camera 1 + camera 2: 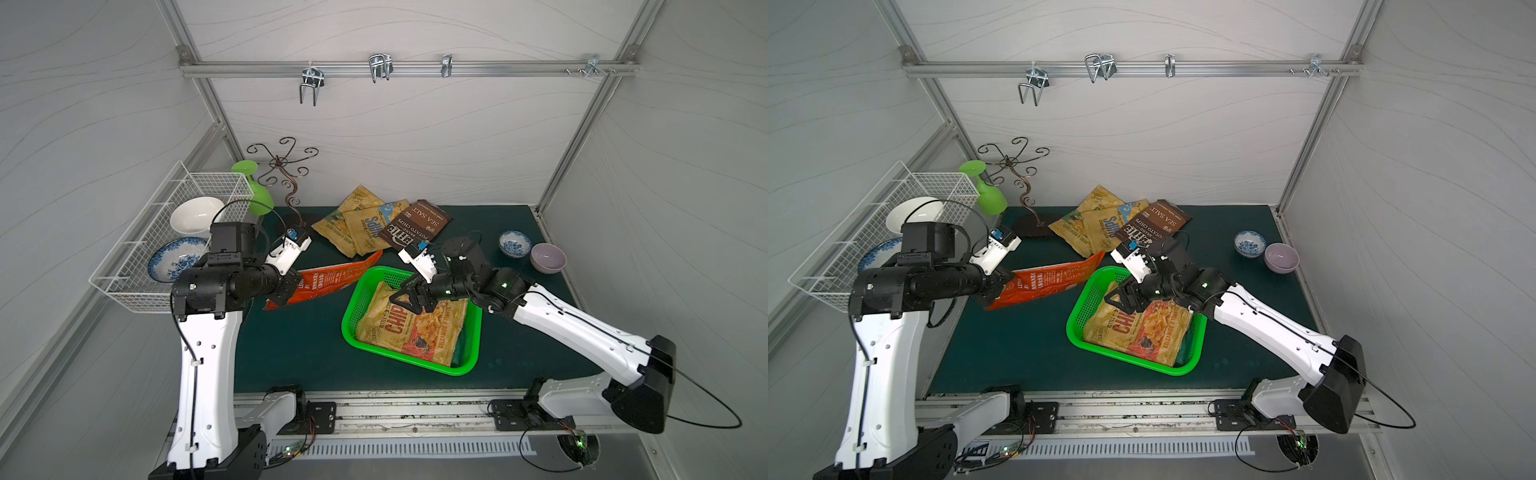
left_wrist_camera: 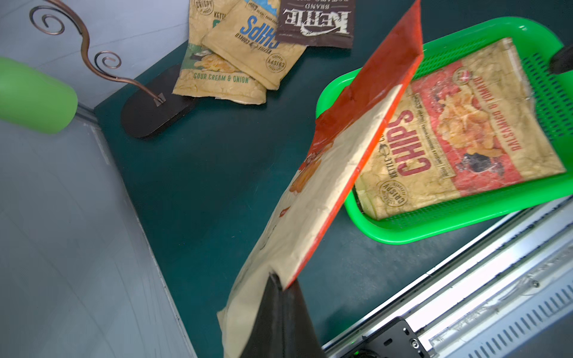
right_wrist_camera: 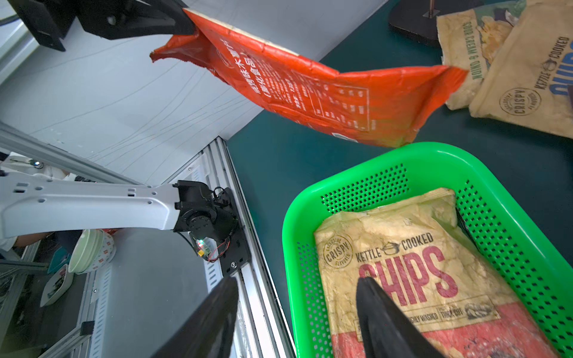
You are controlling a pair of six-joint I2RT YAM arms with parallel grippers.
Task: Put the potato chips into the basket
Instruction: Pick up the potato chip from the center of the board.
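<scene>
My left gripper (image 1: 286, 296) (image 2: 280, 280) is shut on a corner of an orange potato chips bag (image 1: 332, 278) (image 3: 325, 90), which hangs in the air left of the basket; its far end reaches over the basket's back left corner. The bright green basket (image 1: 345, 328) (image 2: 434, 229) sits mid-table and holds a tan CHIPS bag (image 1: 415, 328) (image 3: 403, 248) lying flat. My right gripper (image 1: 409, 297) (image 3: 297, 282) hovers open over the basket's back left part, with nothing between its fingers. Two tan bags (image 1: 361, 224) and a brown Kettle bag (image 1: 419, 226) lie at the back.
A white wire rack (image 1: 166, 232) with two bowls hangs at the left wall. A green goblet (image 1: 257, 195) and a curly metal stand (image 1: 286, 178) stand at the back left. A blue-patterned bowl (image 1: 514, 243) and a purple bowl (image 1: 547, 257) sit at the back right.
</scene>
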